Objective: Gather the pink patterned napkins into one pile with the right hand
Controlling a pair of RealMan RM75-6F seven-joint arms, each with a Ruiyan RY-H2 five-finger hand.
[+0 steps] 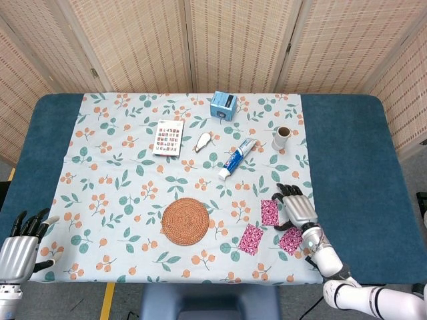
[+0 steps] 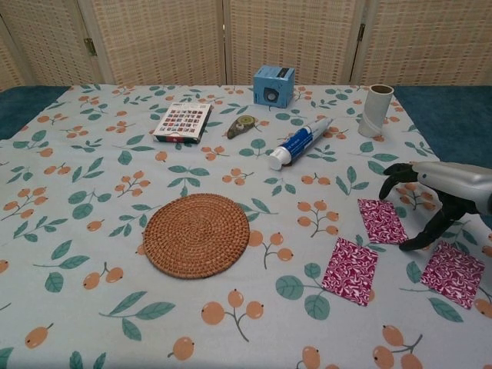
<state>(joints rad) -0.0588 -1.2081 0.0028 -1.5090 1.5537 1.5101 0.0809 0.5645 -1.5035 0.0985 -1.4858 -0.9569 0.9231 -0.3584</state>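
Observation:
Three pink patterned napkins lie flat and apart near the table's front right: an upper napkin (image 1: 269, 212) (image 2: 381, 221), a lower left napkin (image 1: 251, 239) (image 2: 349, 270), and a lower right napkin (image 1: 290, 240) (image 2: 452, 274). My right hand (image 1: 297, 208) (image 2: 434, 192) rests just right of the upper napkin and above the lower right one. Its fingers arch downward and apart, and its thumb tip (image 2: 415, 244) sits between those two napkins. It holds nothing. My left hand (image 1: 20, 250) rests off the front left corner with fingers spread; the chest view does not show it.
A round woven coaster (image 1: 185, 221) (image 2: 196, 234) lies left of the napkins. Further back are a toothpaste tube (image 1: 237, 159) (image 2: 298, 143), a blue box (image 1: 224, 105), a card pack (image 1: 168, 137), a small tape dispenser (image 1: 204, 141) and a cardboard roll (image 1: 281, 138) (image 2: 375, 110).

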